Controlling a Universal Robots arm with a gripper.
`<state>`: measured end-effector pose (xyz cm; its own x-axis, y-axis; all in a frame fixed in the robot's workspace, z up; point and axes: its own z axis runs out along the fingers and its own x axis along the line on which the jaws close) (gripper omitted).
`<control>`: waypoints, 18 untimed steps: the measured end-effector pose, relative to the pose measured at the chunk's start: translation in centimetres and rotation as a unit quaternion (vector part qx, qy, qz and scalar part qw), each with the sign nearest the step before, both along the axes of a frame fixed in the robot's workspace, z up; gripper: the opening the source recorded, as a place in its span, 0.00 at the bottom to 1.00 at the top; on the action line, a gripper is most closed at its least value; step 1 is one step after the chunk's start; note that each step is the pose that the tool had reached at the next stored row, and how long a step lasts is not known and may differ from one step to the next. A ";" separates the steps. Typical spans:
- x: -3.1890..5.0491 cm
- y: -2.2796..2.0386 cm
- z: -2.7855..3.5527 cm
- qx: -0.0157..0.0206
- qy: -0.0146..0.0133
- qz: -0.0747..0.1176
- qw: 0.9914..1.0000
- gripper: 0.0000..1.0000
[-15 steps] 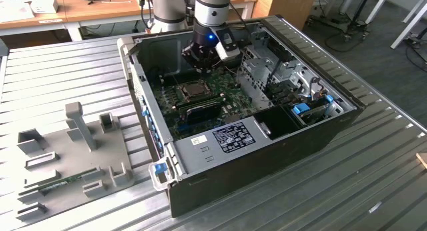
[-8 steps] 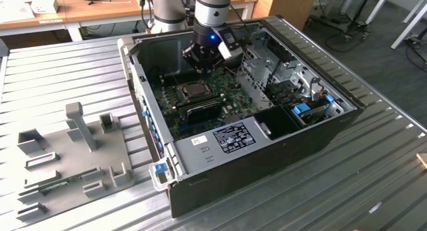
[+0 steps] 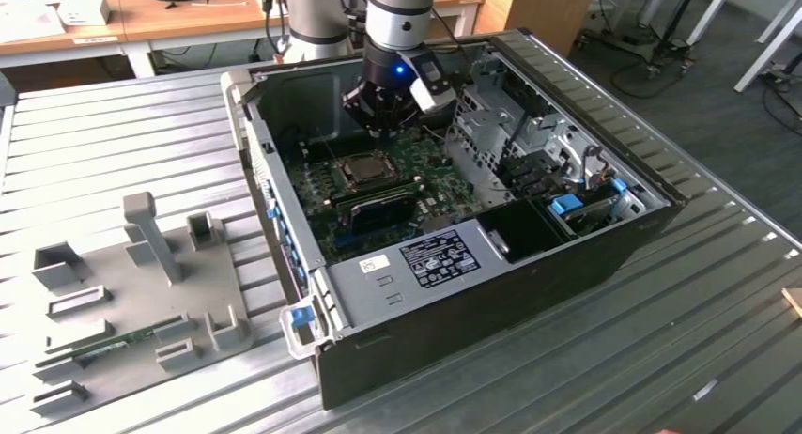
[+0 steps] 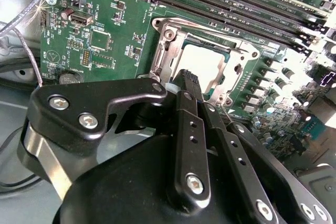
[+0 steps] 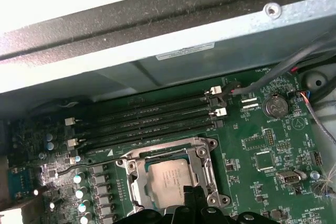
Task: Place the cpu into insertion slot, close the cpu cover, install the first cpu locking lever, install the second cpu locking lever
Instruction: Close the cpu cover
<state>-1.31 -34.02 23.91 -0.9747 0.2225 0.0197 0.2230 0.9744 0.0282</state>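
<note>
The pale cpu (image 5: pixel 167 178) lies flat in the insertion slot (image 3: pixel 371 169) on the green board inside the open case. The silvery cpu cover (image 5: pixel 206 167) lies down around it, and the chip (image 4: pixel 206 65) shows through its window. My gripper (image 4: pixel 187 78) hangs just above one edge of the cover (image 4: pixel 173 35), its black fingers (image 4: pixel 190 129) pressed together with nothing visible between them. In the exterior view the gripper (image 3: pixel 379 131) sits low inside the case, right behind the slot. I cannot tell how the locking levers stand.
Long black memory slots (image 5: pixel 147 121) run beside the socket. The case wall (image 3: pixel 278 171) rises on the exterior view's left and drive bays (image 3: pixel 527 143) on its right. A grey fixture plate (image 3: pixel 138 284) lies on the ribbed table outside the case.
</note>
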 end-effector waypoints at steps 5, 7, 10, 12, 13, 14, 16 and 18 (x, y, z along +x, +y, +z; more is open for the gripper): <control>0.00 0.00 0.00 0.000 0.000 0.051 0.999 0.10; 0.00 0.00 0.00 0.000 0.000 0.069 0.998 0.10; 0.00 0.00 -0.01 0.000 0.000 0.096 0.995 0.10; 0.00 0.00 -0.01 0.000 0.000 0.114 0.993 0.10; 0.00 0.00 -0.01 0.000 0.000 0.123 0.992 0.10; 0.00 0.00 -0.02 0.000 0.000 0.132 0.991 0.10; 0.00 0.00 -0.01 0.000 0.000 0.143 0.990 0.10; 0.00 0.00 -0.02 0.000 0.000 0.144 0.990 0.10</control>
<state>-1.31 -34.02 23.90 -0.9978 -0.0639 0.0197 -0.0633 0.9976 0.0283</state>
